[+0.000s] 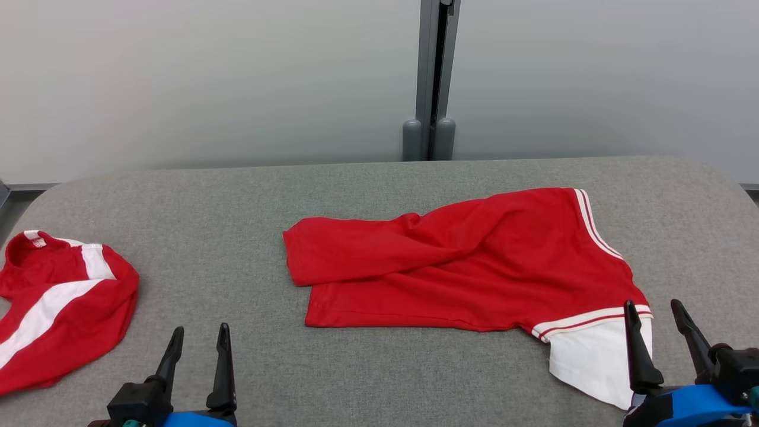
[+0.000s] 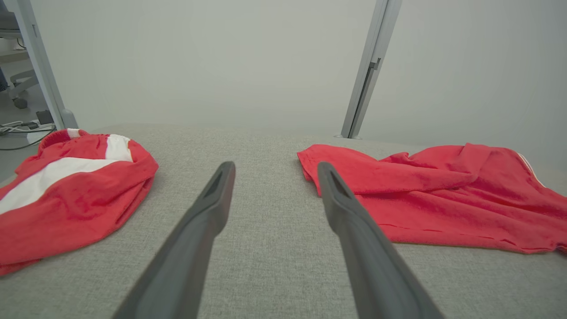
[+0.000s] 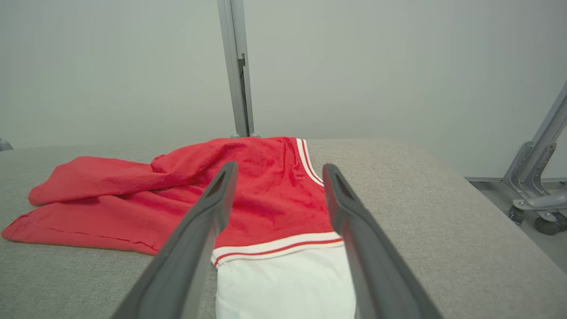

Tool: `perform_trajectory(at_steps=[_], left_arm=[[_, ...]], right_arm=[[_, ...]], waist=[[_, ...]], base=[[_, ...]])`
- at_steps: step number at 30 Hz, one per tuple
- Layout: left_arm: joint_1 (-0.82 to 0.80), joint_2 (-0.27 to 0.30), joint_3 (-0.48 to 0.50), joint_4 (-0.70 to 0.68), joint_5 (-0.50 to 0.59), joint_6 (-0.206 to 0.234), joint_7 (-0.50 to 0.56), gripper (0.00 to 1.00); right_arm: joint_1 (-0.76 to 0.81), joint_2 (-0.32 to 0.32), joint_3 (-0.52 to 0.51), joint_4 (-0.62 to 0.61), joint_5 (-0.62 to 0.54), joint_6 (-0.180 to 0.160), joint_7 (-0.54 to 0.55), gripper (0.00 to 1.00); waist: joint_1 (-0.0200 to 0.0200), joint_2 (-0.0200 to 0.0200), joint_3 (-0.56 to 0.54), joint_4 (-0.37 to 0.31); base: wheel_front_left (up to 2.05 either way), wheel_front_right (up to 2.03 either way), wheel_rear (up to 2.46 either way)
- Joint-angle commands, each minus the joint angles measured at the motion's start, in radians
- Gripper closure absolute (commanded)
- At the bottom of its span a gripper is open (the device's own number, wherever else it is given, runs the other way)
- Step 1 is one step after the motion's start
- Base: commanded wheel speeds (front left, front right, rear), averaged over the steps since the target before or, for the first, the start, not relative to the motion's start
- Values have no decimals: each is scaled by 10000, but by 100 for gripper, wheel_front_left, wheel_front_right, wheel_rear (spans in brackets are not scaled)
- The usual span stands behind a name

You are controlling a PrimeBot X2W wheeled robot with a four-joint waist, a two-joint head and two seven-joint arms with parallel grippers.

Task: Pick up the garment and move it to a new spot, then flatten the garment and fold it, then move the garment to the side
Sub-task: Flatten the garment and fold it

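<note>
A red garment (image 1: 468, 267) with white-striped trim and a white sleeve lies rumpled and partly folded at the table's middle right; it also shows in the left wrist view as the red garment (image 2: 443, 195) and in the right wrist view as the red garment (image 3: 199, 195). My right gripper (image 1: 652, 311) is open, hovering over the white sleeve (image 3: 283, 283) at the front right. My left gripper (image 1: 198, 335) is open near the front edge, left of the garment, with bare table between its fingers (image 2: 212, 199).
A second red and white garment (image 1: 53, 302) lies bunched at the table's left edge, also seen as the bunched garment (image 2: 71, 190). The grey padded table (image 1: 237, 201) ends at a pale wall with a metal post (image 1: 436, 77). A wheeled frame (image 3: 536, 190) stands beyond the right edge.
</note>
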State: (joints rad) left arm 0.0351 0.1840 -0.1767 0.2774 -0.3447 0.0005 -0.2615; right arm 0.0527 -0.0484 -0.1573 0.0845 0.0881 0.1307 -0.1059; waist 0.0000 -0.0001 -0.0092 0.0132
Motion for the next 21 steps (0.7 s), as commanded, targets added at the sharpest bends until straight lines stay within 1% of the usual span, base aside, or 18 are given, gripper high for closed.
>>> perform_trajectory(at_steps=[1,4,6,11,13,16,17,19,20,21], left_arm=[[-136,17,-63,-63,-22,4,-4,0],[-284,-26,-236,-143,8,-115,172,0],[-463,-98,-434,-153,32,-161,443,0],[-1186,-426,-967,276,31,-153,1725,0],[-1543,-567,-1178,582,58,-92,2297,0],[-2085,-704,-1324,1039,118,166,3017,0],[-2085,-704,-1324,1039,118,166,3017,0],[-2574,-796,-1404,1444,223,464,3508,0],[-2574,-796,-1404,1444,223,464,3508,0],[-2714,-809,-1391,1564,270,587,3616,0]], right_arm=[[-62,-37,-17,-20,1,1,28,0],[-98,-35,-112,-2,-12,1,114,0],[-104,-37,-255,-56,-4,1,361,0],[-30,-35,-600,69,293,1,1831,0],[-57,-35,-707,36,389,1,2370,0],[-149,-35,-748,-17,474,1,2900,0],[-149,-35,-748,-17,474,1,2900,0],[-306,-35,-859,103,618,1,3193,0],[-306,-35,-859,103,618,1,3193,0],[-341,-34,-852,135,657,3,3260,0]], waist=[[0,1,22,-5],[0,1,95,-30],[0,1,173,-79],[0,1,504,-333],[0,1,705,-466],[0,1,1048,-681],[0,1,1048,-681],[0,1,1404,-846],[0,1,1404,-846],[0,1,1520,-891]], base=[[0,0,0],[0,0,0],[0,0,0],[0,0,0],[0,0,0],[0,0,0],[0,0,0],[0,0,0],[0,0,0],[0,0,0]])
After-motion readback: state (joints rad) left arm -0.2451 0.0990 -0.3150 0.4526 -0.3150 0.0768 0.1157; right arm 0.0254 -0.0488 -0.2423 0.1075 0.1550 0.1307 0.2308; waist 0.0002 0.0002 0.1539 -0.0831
